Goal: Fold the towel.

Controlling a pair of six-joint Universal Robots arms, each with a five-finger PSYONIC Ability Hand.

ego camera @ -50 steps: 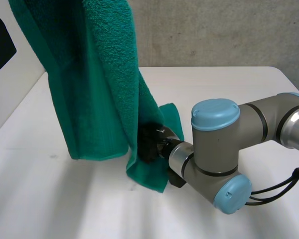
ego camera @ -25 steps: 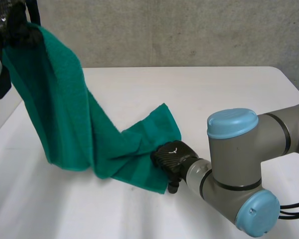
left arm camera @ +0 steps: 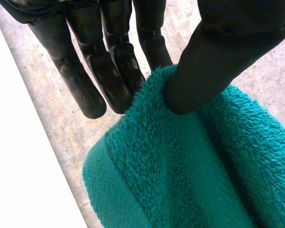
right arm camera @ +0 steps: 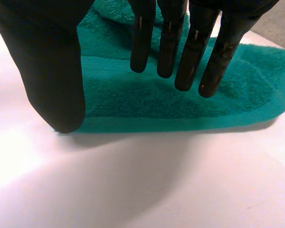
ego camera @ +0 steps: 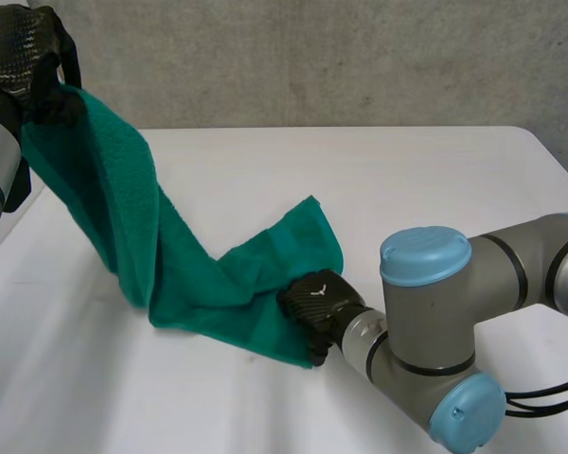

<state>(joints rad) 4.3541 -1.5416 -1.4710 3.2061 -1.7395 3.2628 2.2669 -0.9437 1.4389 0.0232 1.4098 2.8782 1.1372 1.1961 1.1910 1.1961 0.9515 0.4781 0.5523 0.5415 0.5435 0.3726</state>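
While aloft, left hand on towel.

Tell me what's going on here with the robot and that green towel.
A two-armed robot is partway through folding a green towel on a white table. The left robot hand pinches one end between thumb and fingers and holds it in the air, so the towel slopes down to the table. The right robot hand is low at the other end, fingers straight over the cloth near its edge, not gripping it.
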